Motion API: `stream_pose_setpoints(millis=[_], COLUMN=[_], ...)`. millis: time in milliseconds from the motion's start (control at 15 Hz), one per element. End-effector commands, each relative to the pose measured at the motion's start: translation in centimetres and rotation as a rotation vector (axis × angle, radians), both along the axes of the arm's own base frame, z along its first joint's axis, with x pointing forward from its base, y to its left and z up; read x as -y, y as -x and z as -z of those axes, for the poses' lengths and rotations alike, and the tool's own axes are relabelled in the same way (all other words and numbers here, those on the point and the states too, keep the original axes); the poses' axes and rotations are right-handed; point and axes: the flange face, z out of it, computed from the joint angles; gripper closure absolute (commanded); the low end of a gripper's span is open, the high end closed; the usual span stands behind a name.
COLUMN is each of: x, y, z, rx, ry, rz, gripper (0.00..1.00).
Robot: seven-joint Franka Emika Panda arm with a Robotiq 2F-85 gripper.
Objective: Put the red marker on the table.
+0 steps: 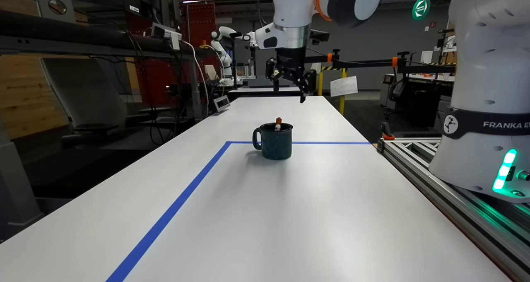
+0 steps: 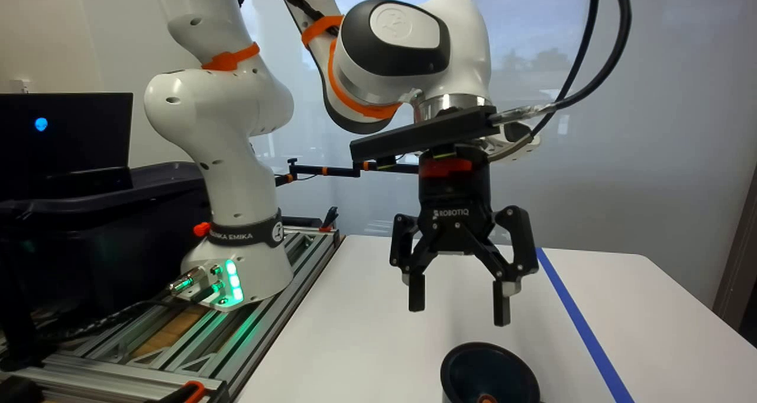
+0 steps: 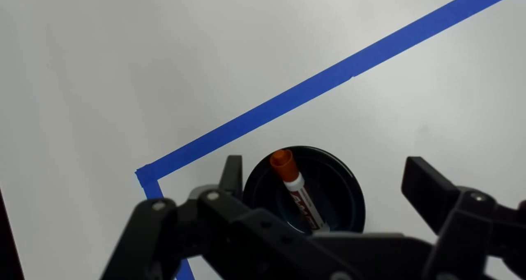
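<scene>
The red marker (image 1: 278, 124) leans tilted inside a dark teal mug (image 1: 276, 146), its orange-red cap up at the rim. In the wrist view the marker (image 3: 299, 191) shows its cap, white collar and labelled barrel; its lower tip lies close to the gripper linkage. In an exterior view only the cap end of the marker (image 2: 487, 399) shows. The mug stands upright on the white table (image 1: 323, 199). My gripper (image 2: 459, 313) is open and empty, above the table and higher than the mug. In the wrist view its fingers (image 3: 324, 177) appear on either side of the mug.
Blue tape (image 3: 287, 101) marks lines on the table, with a corner near the mug. The metal rail frame (image 2: 284, 308) with the white robot base (image 1: 488, 157) runs along one table edge. A small grey device (image 1: 222, 103) sits at the far table edge.
</scene>
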Motion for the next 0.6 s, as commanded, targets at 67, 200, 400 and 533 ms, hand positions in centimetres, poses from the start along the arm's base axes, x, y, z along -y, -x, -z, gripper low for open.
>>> stream_pose_setpoints(millis=[67,200,400,533], x=[1.8,2.0,2.2,2.1], y=[-1.1,-1.6,-2.6,-3.1], z=[1.0,1.2,1.5,2.2], rx=[-0.009,0.012,0.055,0.047], ry=[-0.026,-0.049,-0.085,-0.104], rz=[-0.039,-0.068,-0.122,-0.144], gripper=[0.0,0.0,0.0,0.0])
